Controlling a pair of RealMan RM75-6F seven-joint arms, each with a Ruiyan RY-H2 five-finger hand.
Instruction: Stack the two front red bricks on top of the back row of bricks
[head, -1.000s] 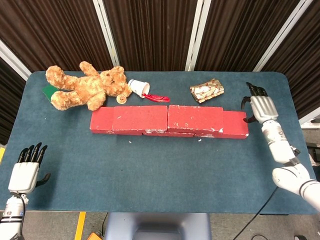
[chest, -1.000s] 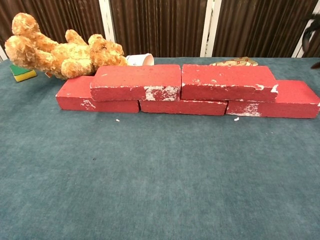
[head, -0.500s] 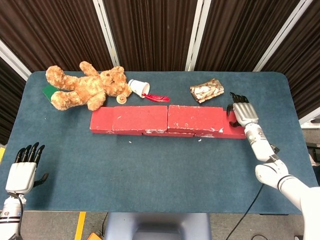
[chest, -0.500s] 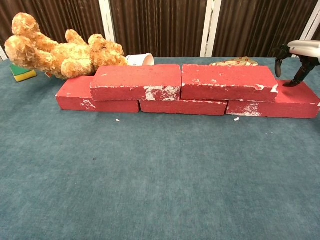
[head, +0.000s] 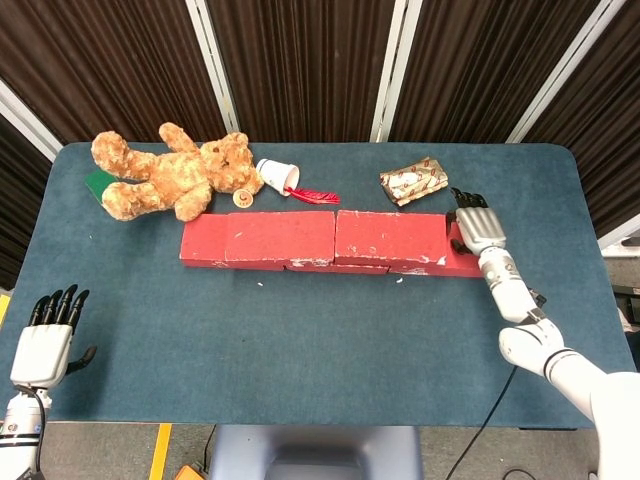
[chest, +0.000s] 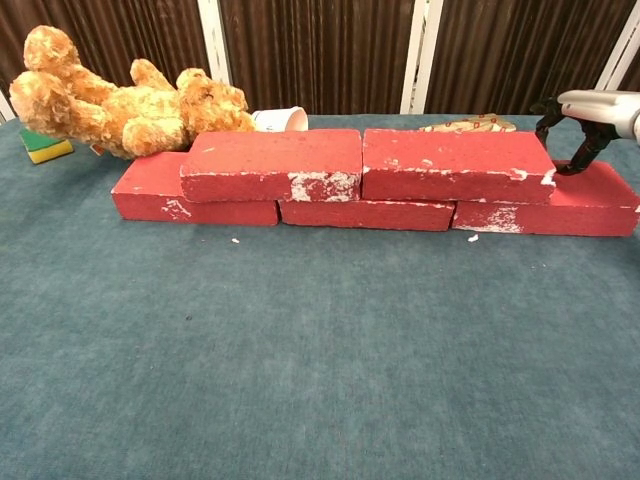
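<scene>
**Right hand arrives at the end of the brick wall**

Since one second ago, the right hand (head: 478, 228) has travelled from the right edge of the table toward the bricks, and now it hangs over the rightmost brick of the lower row (chest: 590, 205), just beside the end of the right upper brick (chest: 455, 165). In the chest view its dark fingertips (chest: 572, 165) point down and are near or on the top of that lower brick; I cannot tell if they really touch. The fingers are curved a little and apart, and they hold nothing. The bricks have not moved.

The two upper bricks, the left upper brick (chest: 272, 164) and the right one, lie end to end on the lower row of three red bricks, with their joints shifted like in a wall. The whole wall stands in the middle of the blue table (head: 300, 340), a little toward the back.

The left hand (head: 45, 340) is at the front left corner of the table, well apart from the bricks, with the fingers straight and empty. It sits as high as before.

Behind the wall lie a teddy bear (head: 170, 175) on a green sponge (chest: 42, 145), a tipped paper cup (head: 277, 175), a red feather (head: 315, 195) and a small patterned box (head: 413, 181).
</scene>
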